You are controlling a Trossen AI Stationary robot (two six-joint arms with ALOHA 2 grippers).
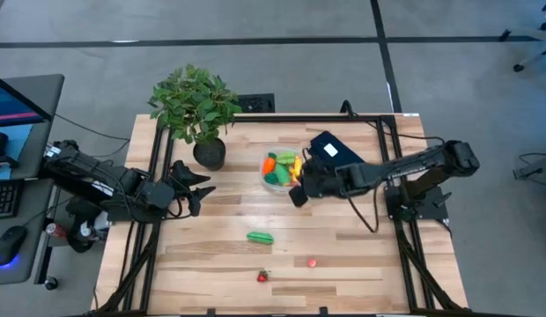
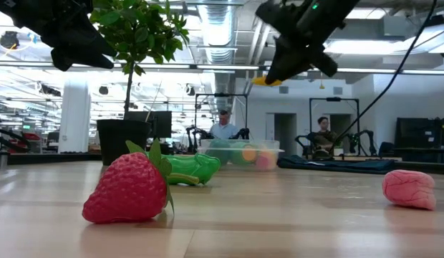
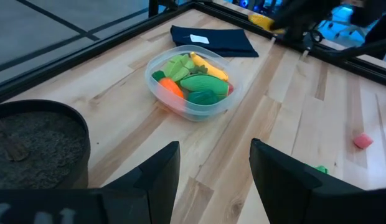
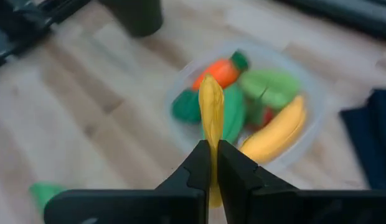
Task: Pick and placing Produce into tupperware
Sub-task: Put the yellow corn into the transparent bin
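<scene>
The right gripper is pinching a thin yellow produce piece above the tupperware. Centre it over the rim before releasing. The tupperware is already holding a carrot, banana and green pieces. The left gripper is waiting beside the plant pot, jaws partly open and empty.

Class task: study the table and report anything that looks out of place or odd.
Three small toy pieces lie loose on the wooden table, apart from the clear round plastic container: a green vegetable, a red strawberry and a pink piece. The right tool is shut on a thin yellow piece above the container.
</scene>
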